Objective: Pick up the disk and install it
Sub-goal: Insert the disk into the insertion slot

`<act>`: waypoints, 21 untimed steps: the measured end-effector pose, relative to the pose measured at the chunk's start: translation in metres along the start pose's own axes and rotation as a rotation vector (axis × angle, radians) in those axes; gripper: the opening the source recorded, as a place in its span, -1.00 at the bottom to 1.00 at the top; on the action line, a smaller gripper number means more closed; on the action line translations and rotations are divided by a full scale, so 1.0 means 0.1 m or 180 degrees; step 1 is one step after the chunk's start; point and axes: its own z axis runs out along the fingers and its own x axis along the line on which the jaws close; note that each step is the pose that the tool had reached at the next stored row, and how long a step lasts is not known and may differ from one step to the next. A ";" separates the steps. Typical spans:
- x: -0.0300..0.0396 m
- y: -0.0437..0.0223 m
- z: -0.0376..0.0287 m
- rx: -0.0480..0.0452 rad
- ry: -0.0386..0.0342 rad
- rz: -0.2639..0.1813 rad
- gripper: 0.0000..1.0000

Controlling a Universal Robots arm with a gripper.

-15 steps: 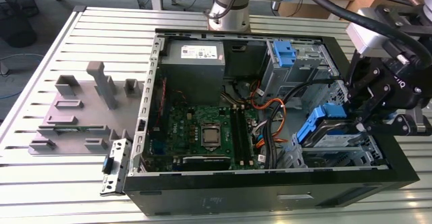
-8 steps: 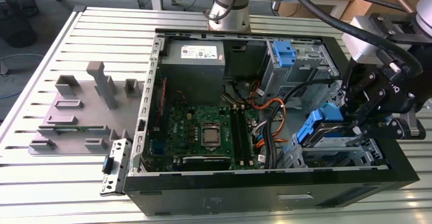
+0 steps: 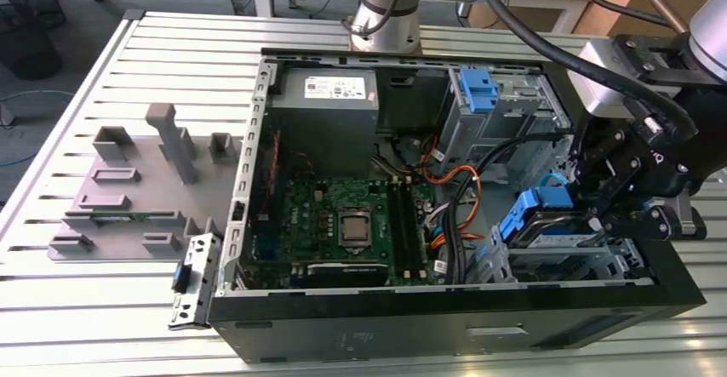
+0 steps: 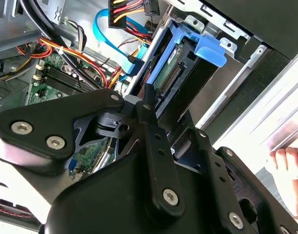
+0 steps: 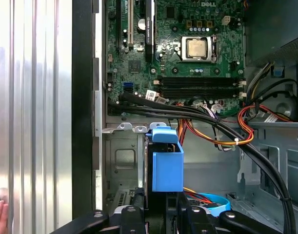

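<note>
The disk (image 3: pixel 559 239), a flat rectangular silver-metal hard drive in a blue plastic carrier frame, sits tilted and partly entered in the grey metal drive cage (image 3: pixel 517 262). The cage is at the corner of the open black computer case (image 3: pixel 455 322), on the exterior view's right and by the case's near edge. In the first wrist view the disk (image 5: pixel 167 165) stands on edge. In the second wrist view (image 4: pixel 169 66) its connector edge and circuit board are bare.

The black linkage gripper (image 3: pixel 593 217) is right at the disk's outer end, also seen in the first wrist view (image 5: pixel 163 213). It is clamped on the carrier.

The disk is likely stiff and dense for its size, with smooth faces that could slip. It is probably sensitive to knocks, and the plastic frame would flex. The long side rails look like the safest hold, away from the connector and the projecting blue tab (image 4: pixel 210 49).

Further along the case floor lie orange and red cables (image 3: pixel 460 181) and the green motherboard (image 3: pixel 340 224). A grey power-supply box (image 3: pixel 329 92) sits at the far edge beside a second cage with a blue latch tab (image 3: pixel 478 88).

The case lies on a slatted aluminium bench (image 3: pixel 102 309). A grey plastic fixture (image 3: pixel 136 181) stands towards the bench's edge on the exterior view's left. A person's hand (image 4: pixel 290 163) rests near the case.
</note>
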 end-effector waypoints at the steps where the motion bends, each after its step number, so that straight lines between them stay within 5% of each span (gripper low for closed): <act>1: 0.000 0.000 0.000 0.0000 0.0000 0.0000 -0.31; 21: 0.000 0.006 0.005 0.0010 -0.0001 0.0000 -0.16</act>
